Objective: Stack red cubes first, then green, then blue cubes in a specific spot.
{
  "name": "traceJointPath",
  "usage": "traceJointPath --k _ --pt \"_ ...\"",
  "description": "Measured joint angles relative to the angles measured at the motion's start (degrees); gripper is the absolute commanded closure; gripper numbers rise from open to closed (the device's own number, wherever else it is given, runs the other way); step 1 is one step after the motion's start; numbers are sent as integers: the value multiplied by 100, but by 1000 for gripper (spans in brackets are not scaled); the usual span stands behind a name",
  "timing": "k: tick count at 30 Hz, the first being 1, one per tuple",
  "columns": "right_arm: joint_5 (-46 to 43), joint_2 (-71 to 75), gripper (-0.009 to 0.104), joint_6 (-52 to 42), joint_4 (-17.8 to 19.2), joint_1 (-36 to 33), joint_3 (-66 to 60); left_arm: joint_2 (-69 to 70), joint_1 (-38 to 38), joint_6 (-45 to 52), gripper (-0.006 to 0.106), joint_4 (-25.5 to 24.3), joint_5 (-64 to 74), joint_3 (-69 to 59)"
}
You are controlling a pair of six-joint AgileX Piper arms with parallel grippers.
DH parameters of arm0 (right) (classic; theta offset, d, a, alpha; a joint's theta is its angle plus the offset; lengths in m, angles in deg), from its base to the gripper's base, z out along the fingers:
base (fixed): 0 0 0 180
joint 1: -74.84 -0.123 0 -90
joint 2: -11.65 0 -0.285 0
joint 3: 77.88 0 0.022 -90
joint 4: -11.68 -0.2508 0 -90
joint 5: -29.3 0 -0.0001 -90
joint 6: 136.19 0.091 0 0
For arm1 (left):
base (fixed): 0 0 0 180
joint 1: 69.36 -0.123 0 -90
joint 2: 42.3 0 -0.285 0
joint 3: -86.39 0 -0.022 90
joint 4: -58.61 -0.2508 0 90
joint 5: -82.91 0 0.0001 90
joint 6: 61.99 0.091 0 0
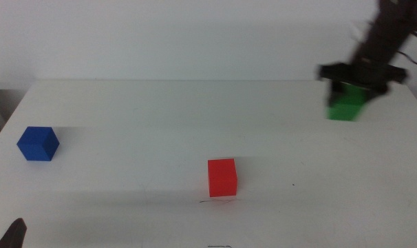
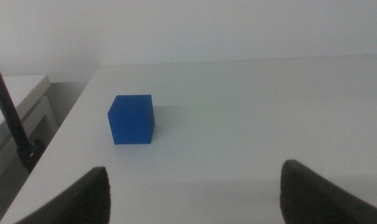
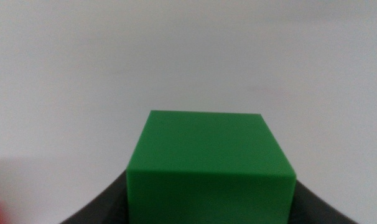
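Green cube (image 1: 347, 107) in right gripper (image 1: 358, 86) (far right).

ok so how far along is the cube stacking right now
Done: the red cube sits at the dark scribbled mark near the table's front. In hand: the right gripper is shut on the green cube, at the far right and well away from the red cube. Left: placing green on red, then the blue cube, untouched at the left; the left gripper waits open facing it.
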Motion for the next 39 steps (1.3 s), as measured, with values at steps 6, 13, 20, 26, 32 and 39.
traceJointPath --k 6,13,20,26,32,39 --pt "39 229 96 937 -122 -1402 0 0 0 0 7 0 0 0" --pt "64 96 96 1788 164 -2503 -1 0 0 0 7 0 0 0" --pt "63 -206 96 2396 455 -3024 -1 0 0 0 7 0 0 0" --pt "58 -390 96 2351 505 -3128 -1 0 0 0 7 0 0 0" --pt "58 -453 96 2272 510 -3146 -1 0 0 0 7 0 0 0" --pt "58 -496 96 2266 504 -3209 6 0 0 0 7 0 0 0"
